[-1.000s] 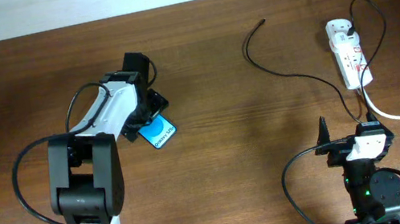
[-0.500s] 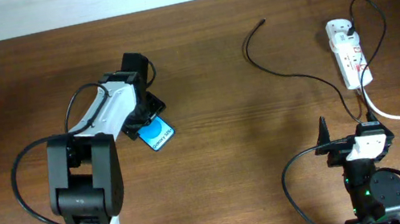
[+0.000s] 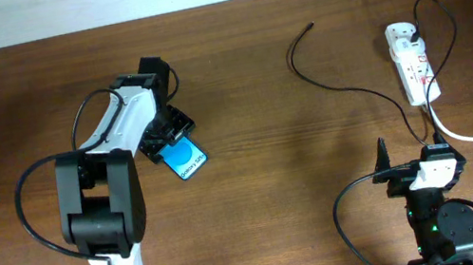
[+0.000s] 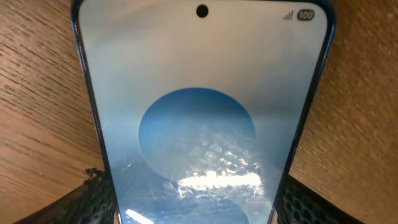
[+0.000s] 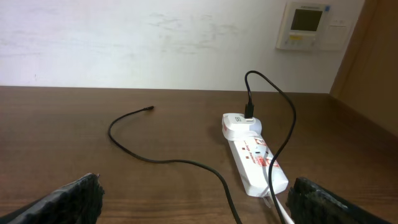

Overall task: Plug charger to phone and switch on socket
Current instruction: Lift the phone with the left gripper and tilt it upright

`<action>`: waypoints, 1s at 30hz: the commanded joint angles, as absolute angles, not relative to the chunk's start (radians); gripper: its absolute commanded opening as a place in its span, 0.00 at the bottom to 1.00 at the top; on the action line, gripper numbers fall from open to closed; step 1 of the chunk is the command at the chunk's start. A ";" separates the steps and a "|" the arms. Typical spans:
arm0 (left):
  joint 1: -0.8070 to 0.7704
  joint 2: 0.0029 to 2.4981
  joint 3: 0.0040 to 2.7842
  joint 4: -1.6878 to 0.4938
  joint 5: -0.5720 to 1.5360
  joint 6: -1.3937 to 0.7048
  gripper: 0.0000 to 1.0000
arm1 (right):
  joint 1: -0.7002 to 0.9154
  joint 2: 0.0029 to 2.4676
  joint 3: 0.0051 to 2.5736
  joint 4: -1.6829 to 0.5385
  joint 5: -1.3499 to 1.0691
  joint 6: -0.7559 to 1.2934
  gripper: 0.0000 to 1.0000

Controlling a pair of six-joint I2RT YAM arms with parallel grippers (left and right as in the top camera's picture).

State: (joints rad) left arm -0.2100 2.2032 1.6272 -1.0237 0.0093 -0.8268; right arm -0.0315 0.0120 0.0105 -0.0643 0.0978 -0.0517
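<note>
Left pincer [image 4: 199,208] closed on phone [image 4: 200,118] — clamped across both long edges, lit screen up, above brown wood-grain counter [image 4: 37,93]. Right pincer [image 5: 196,199] spread wide, holding nothing. Charger [image 5: 180,162] cable loops ahead of it, adapter seated in socket [image 5: 258,163] ahead-right. Beyond — white wall [image 5: 124,37], wall panel [image 5: 308,23], brown wooden panel [image 5: 373,62] at right.

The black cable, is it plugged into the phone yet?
Not plugged in. The charger's plug tip lies loose on the table, far from the phone.
</note>
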 commanded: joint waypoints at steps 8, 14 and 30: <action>-0.220 2.294 1.623 -1.083 0.084 -0.775 0.55 | -0.025 0.006 0.006 -0.072 0.113 -0.044 0.99; -0.220 2.294 1.724 -1.136 0.137 -0.682 0.55 | -0.025 0.006 0.006 -0.072 0.113 -0.044 0.99; -0.220 2.294 1.810 -1.218 0.204 -0.581 0.56 | -0.025 0.006 0.006 -0.072 0.113 -0.044 0.99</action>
State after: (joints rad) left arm -0.2176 2.2822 1.7668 -1.2057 0.1547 -0.6315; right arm -0.0315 0.0120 0.0105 -0.0643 0.0975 -0.0513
